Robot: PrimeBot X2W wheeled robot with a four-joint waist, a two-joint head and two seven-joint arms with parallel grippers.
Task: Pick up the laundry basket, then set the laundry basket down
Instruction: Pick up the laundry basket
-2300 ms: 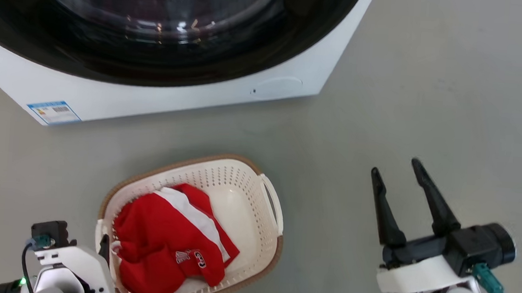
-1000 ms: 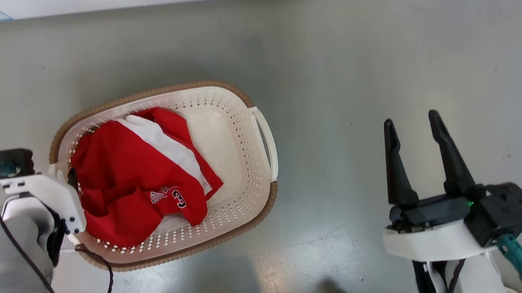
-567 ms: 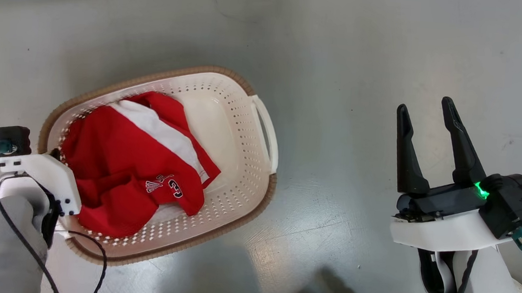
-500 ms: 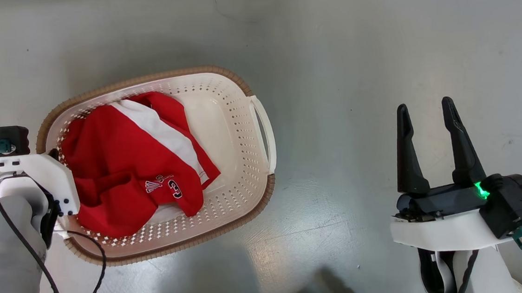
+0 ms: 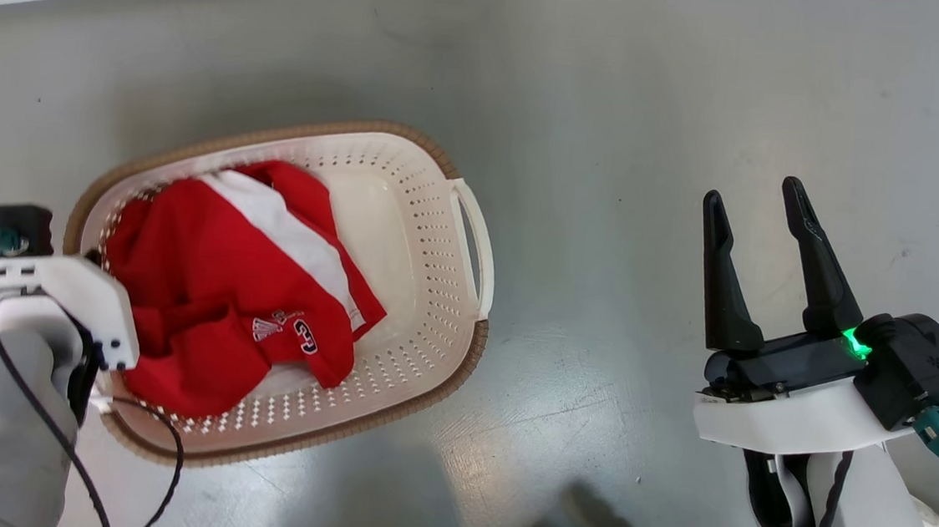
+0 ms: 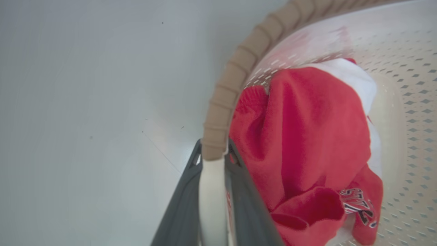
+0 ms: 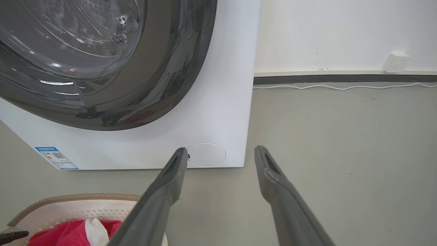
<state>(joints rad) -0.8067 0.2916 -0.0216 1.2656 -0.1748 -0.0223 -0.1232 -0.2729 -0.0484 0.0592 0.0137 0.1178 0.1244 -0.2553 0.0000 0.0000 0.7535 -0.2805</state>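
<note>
The laundry basket (image 5: 432, 311), a cream-white perforated plastic tub of rounded-rectangular shape with a brown woven-look rim and loop side handles, occupies the left half of the head view over the smooth grey floor (image 5: 616, 99). Whether it rests on the floor or hangs just clear of it cannot be determined. At its left end, the left gripper (image 6: 213, 150) has its two dark fingers closed tight on the white loop handle (image 6: 211, 205), one finger outside the basket and one inside, just below where the brown rim ends. Inside the basket lies a crumpled red fabric garment (image 5: 217, 277) with a white panel and a printed emblem, filling the left and middle portion; the right portion of the basket floor is bare. The opposite handle (image 5: 471, 247) on the right side is free. Well apart to the right, the right gripper (image 5: 752, 192) is held above the floor with its jaws spread wide, gripping nothing and pointing towards the white front-loading washing machine (image 7: 222, 85) with its dark round glass door.
</note>
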